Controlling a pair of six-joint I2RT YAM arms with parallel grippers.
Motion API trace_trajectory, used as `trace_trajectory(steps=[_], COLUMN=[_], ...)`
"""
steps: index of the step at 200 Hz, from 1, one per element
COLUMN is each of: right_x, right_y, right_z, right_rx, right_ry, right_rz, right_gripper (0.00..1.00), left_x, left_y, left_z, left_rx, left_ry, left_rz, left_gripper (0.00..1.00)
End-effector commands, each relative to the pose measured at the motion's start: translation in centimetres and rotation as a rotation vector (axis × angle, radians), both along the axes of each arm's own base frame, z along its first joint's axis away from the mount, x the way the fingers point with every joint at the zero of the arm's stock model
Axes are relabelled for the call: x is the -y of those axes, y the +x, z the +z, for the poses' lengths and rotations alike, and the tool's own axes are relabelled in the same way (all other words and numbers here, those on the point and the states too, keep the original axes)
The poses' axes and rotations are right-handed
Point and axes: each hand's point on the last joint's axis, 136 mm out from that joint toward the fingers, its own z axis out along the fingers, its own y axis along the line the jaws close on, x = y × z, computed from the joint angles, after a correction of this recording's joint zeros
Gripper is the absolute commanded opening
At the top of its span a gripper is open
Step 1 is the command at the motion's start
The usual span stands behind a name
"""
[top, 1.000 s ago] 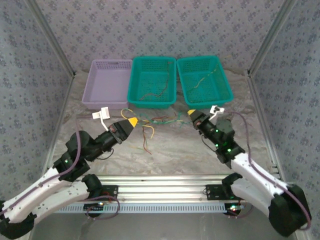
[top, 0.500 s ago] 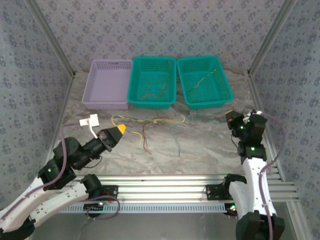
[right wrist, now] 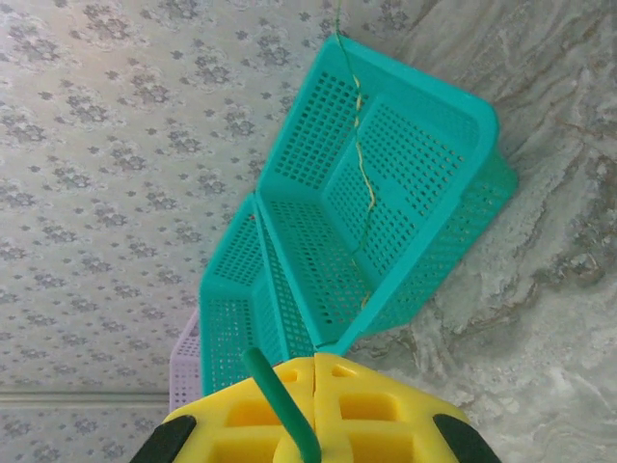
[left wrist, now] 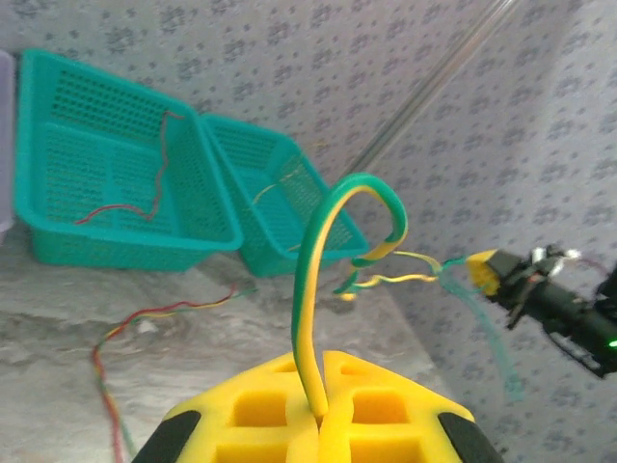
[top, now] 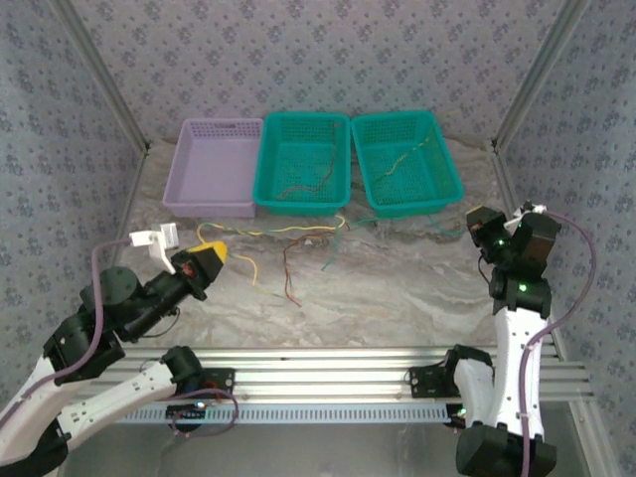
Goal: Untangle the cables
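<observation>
Left pincer [left wrist: 321,391] clamps the green-yellow cable [left wrist: 301,289], right pincer [right wrist: 314,386] nips a green cable [right wrist: 280,405], the knot of cables [top: 318,236] hangs stretched over the tabletop [top: 397,288], and a wider pull could cinch it or slip a strand!

perforated plastic baskets [top: 298,139], marble-look table [top: 417,298], seemingly matt

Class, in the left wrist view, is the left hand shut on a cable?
Yes, the left hand is shut, its yellow pads meeting on a green-and-yellow cable that arches up from them.
</observation>
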Motion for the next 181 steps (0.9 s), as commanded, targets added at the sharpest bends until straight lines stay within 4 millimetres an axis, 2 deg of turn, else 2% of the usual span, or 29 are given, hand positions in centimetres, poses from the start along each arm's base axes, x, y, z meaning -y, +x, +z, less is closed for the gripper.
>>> trace_trajectory(steps=[1, 50, 61, 83, 123, 136, 149, 162, 181], right_x=[1.5, 3.8, 4.3, 3.6, 1.3, 0.2, -0.1, 0.1, 0.0], right_y=[-0.2, -0.8, -0.9, -0.2, -0.3, -0.6, -1.5, -2.8, -4.6], right_z=[-1.0, -2.7, -2.8, -1.8, 2.5, 3.8, 5.4, 5.6, 4.7], right_rx=[-0.032, -0.105, -0.098, -0.055, 0.04, 0.079, 0.114, 0.096, 0.088], right_ry=[0.038, 0.063, 0.064, 0.053, -0.045, -0.032, -0.07, -0.126, -0.161], right_rz=[-0.06, -0.165, -0.187, -0.132, -0.038, 0.006, -0.004, -0.041, -0.076], right_gripper=[0.0, 0.0, 0.0, 0.0, 0.0, 0.0, 0.0, 0.0, 0.0], left_x=[-2.0, -6.1, -6.2, -5.7, -3.9, -2.8, -1.2, 0.7, 3.9], left_y=[-0.1, -0.2, 0.0, 0.5, 1.5, 2.0, 2.6, 3.4, 4.7], left_z=[2.1, 2.6, 2.6, 2.0, 2.9, 2.9, 2.8, 3.5, 4.7], left_rx=[0.08, 0.12, 0.12, 0.105, 0.128, 0.128, 0.127, 0.14, 0.166], left_ry=[0.069, 0.183, 0.192, 0.231, 0.249, 0.268, 0.283, 0.276, 0.284], left_rz=[0.057, 0.194, 0.2, 0.207, 0.18, 0.16, 0.126, 0.091, 0.033], left_gripper=[0.0, 0.0, 0.0, 0.0, 0.0, 0.0, 0.0, 0.0, 0.0])
